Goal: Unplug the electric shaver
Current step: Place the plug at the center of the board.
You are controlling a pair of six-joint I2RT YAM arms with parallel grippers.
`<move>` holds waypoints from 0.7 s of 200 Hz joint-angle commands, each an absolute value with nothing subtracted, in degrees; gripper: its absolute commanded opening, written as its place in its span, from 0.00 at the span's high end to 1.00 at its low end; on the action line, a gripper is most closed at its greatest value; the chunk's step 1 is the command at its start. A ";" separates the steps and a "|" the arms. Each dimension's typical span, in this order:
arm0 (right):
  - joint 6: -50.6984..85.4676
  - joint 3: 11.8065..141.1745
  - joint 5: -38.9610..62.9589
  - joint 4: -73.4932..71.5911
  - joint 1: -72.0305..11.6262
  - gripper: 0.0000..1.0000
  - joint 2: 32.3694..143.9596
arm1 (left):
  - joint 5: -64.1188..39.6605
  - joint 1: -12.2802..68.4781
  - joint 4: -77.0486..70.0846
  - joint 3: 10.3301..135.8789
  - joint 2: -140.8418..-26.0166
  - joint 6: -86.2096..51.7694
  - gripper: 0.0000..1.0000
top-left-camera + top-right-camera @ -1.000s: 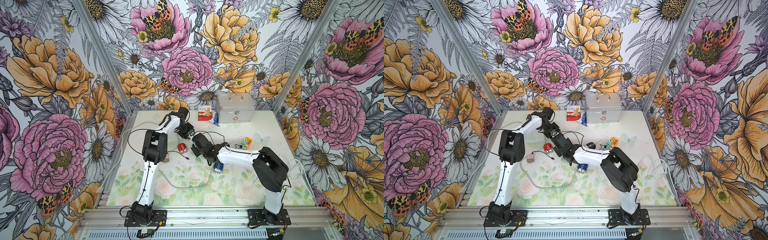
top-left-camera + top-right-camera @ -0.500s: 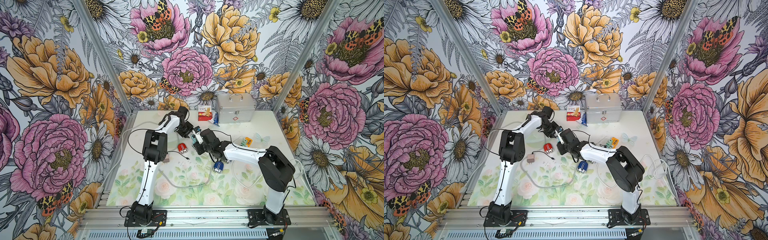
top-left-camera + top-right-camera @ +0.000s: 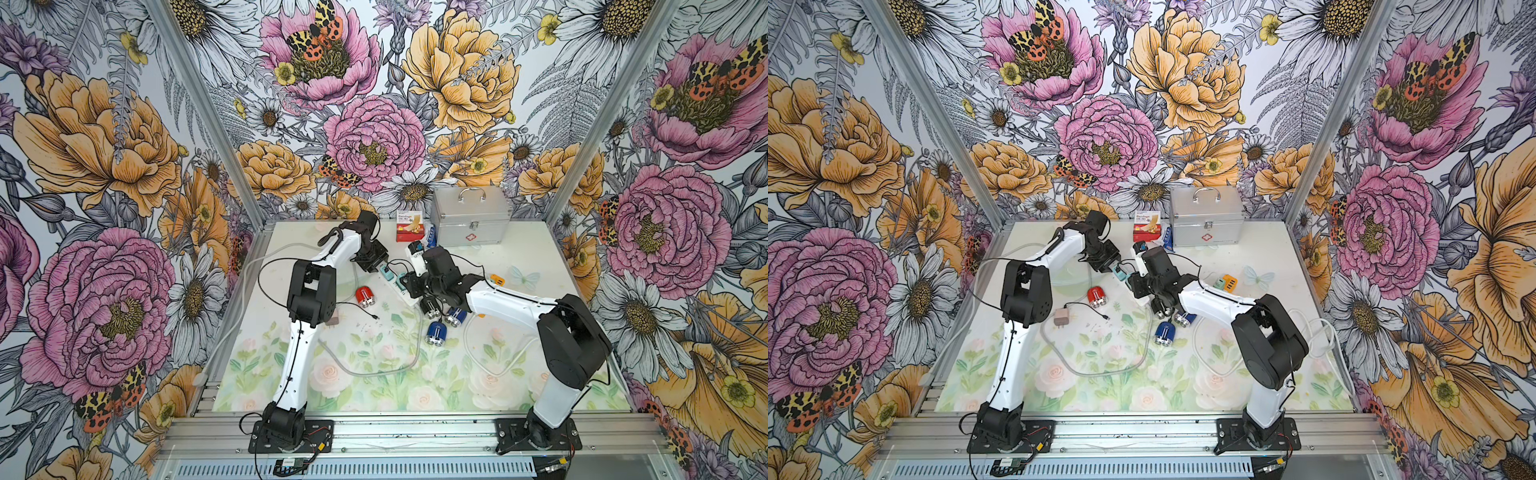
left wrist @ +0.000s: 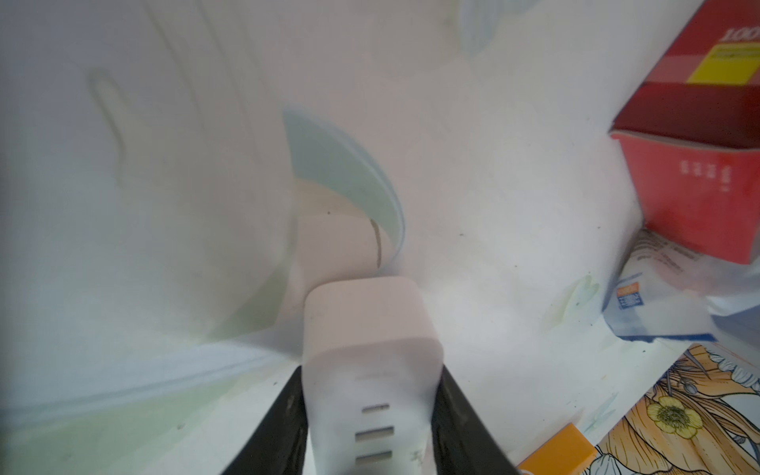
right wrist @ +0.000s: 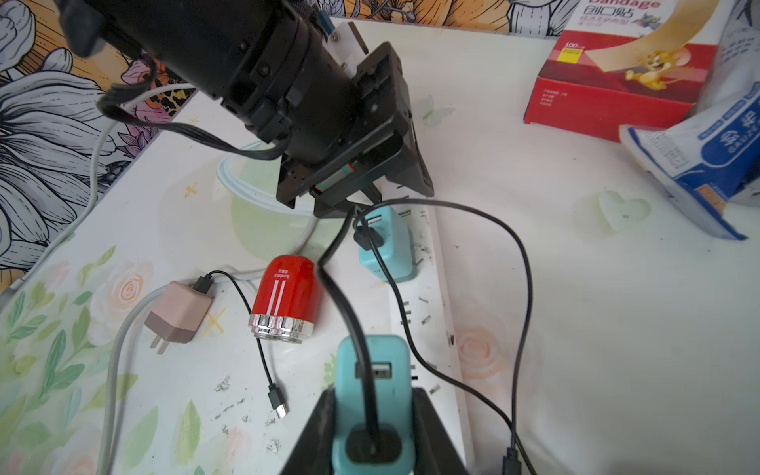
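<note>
Clamping the teal adapter (image 5: 390,353) by its flat sides, my right gripper (image 5: 374,395) is closed on it and holds it, unplugged, clear of the white power strip (image 5: 432,288). The black shaver (image 3: 430,306) lies on the mat (image 3: 374,395) just beside that wrist. I cannot trace the black lead (image 5: 344,312) fully, but I judge it to be the shaver's own. The adapter looks light, rigid and smooth — I would carry it by its body, never by the limp lead. Farther along, my left gripper (image 4: 370,370) is closed on the strip's end, pinning it. Against a second ago, the right gripper has drawn back to the right, away from the left one — the left holds as before.
</note>
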State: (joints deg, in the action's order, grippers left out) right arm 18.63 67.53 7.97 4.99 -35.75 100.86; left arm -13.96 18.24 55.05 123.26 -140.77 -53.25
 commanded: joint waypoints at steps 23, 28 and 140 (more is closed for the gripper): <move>21.98 66.72 11.54 4.31 -33.00 1.00 98.53 | -8.23 18.37 54.58 121.72 -141.60 -50.36 0.52; 22.27 66.63 11.86 4.30 -32.68 1.00 98.53 | -8.10 18.45 54.58 121.58 -141.44 -50.20 0.52; 23.58 63.25 8.33 4.31 -27.48 1.00 94.23 | -4.25 16.53 54.58 115.48 -137.12 -48.69 0.40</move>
